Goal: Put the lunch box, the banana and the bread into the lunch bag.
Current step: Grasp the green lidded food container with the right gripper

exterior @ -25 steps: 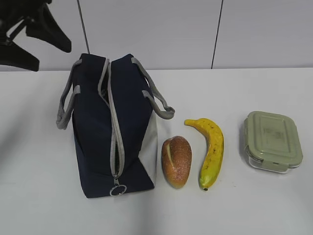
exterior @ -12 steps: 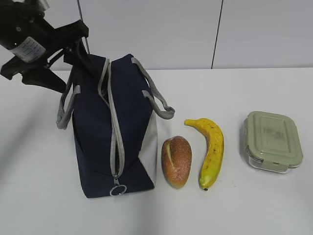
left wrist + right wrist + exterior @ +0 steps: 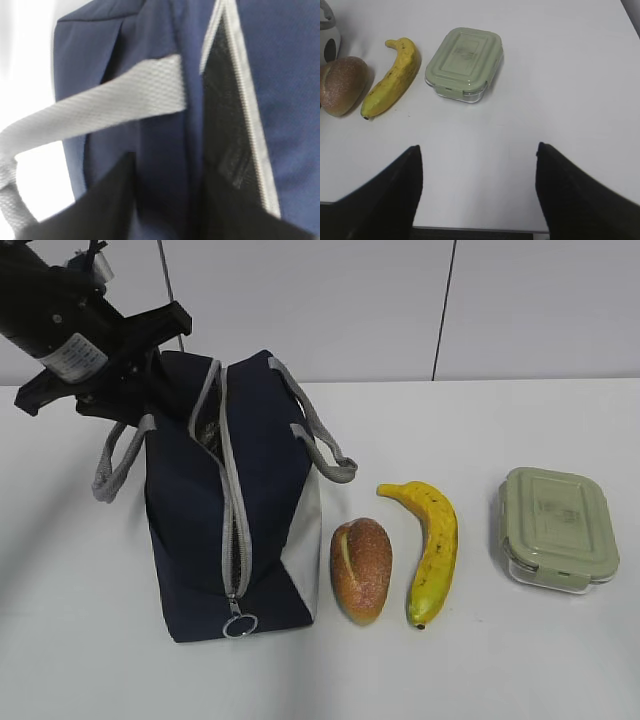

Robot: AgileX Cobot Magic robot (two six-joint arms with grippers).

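We see a navy lunch bag (image 3: 235, 510) toward the counter's (image 3: 520, 670) left side, its zipper partly parted. Left jaws (image 3: 150, 375) grip its back end, clamped on fabric. Bread (image 3: 361, 569), banana (image 3: 430, 550) and lunch box (image 3: 556, 528) lie rightward. Right jaws (image 3: 477, 165) hover apart.

Bright even light overall, soft faint shadows under the lunch bag (image 3: 235, 510) on the table (image 3: 480, 660). Left wrist view is blurry and blown out white at its left edge; right wrist view sharp
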